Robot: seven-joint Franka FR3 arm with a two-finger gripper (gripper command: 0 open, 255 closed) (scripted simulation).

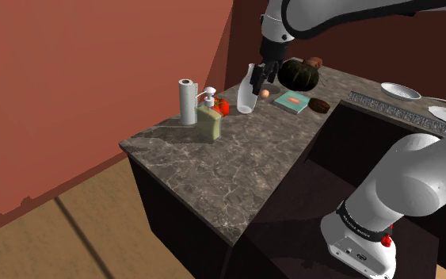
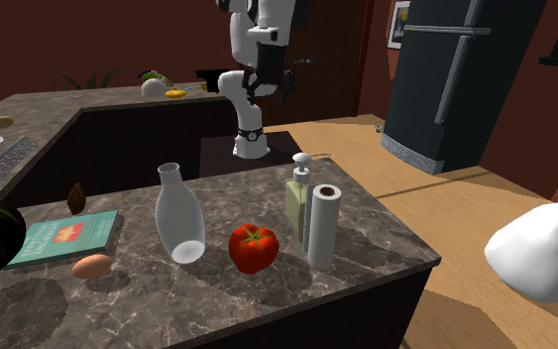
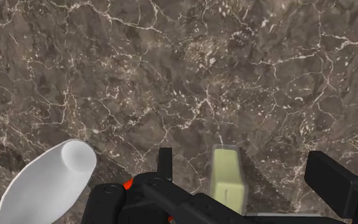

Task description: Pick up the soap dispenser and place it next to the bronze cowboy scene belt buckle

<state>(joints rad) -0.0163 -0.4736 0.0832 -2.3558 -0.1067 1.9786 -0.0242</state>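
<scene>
Wrist view: our pincer [image 3: 244, 158] hangs spread wide and empty above the surface [image 3: 203, 63], the dispenser [image 3: 226, 181] framed between its fingers [image 3: 333, 184], so we're set to descend.

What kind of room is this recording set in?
Most likely a kitchen: a dark marbled counter carrying a tomato and an egg, and a tall grey fridge standing beyond it.

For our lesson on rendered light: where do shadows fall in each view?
Shoulder view: a dark band crosses the floor. Second exterior view: faint shadow under the white bottle. Wrist view: the soap dispenser shades the marble counter beside it.
</scene>
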